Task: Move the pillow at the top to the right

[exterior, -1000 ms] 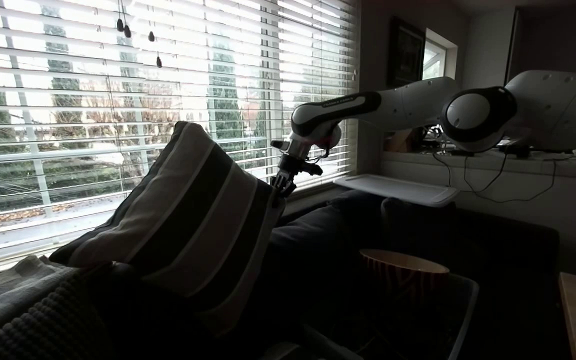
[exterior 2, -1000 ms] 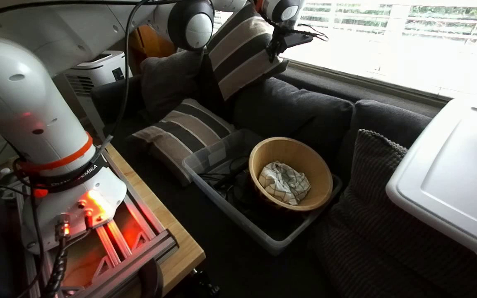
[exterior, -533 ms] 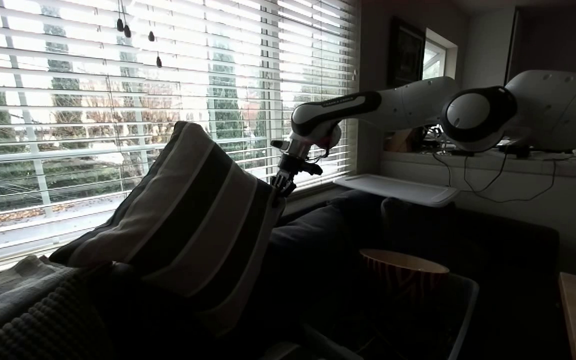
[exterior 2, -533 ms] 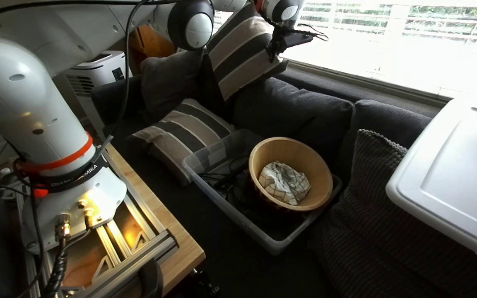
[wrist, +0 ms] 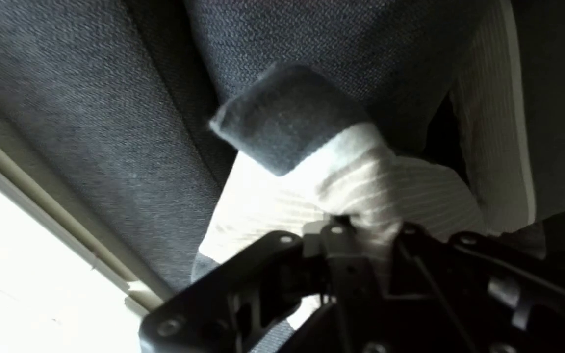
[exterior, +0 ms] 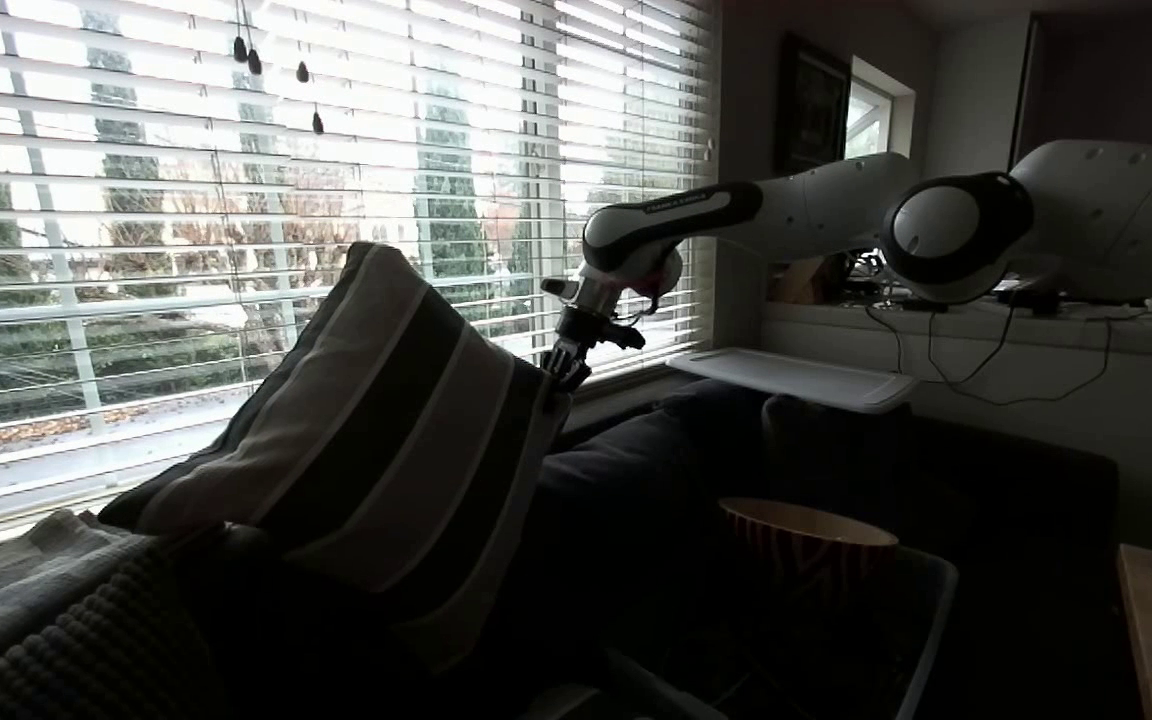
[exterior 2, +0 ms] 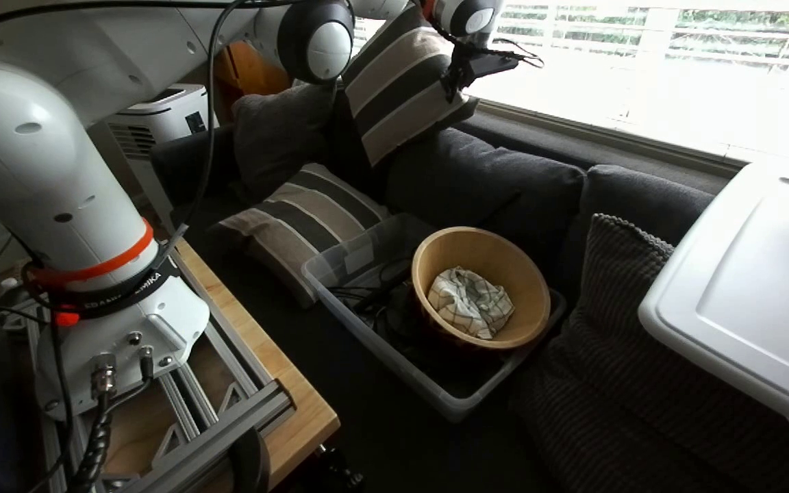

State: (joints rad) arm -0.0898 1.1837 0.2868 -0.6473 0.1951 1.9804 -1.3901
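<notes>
Neither pillow (exterior: 386, 430) nor gripper (wrist: 373, 234) shows movement since a second ago. Closed, the gripper pinches the pillow's two-o'clock edge in an exterior view, before the window (exterior: 356, 170); best lift it clear of the sofa (exterior 2: 494, 168), then swing slowly toward three o'clock.

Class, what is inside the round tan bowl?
A crumpled checked cloth lies inside the bowl. Anything underneath the cloth is covered and cannot be seen.

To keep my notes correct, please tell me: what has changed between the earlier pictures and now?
The robot base no longer glows: it shone red, then amber. Nothing visibly moved, was newly gripped or let go. The hand stays closed on the upper striped pillow.
</notes>
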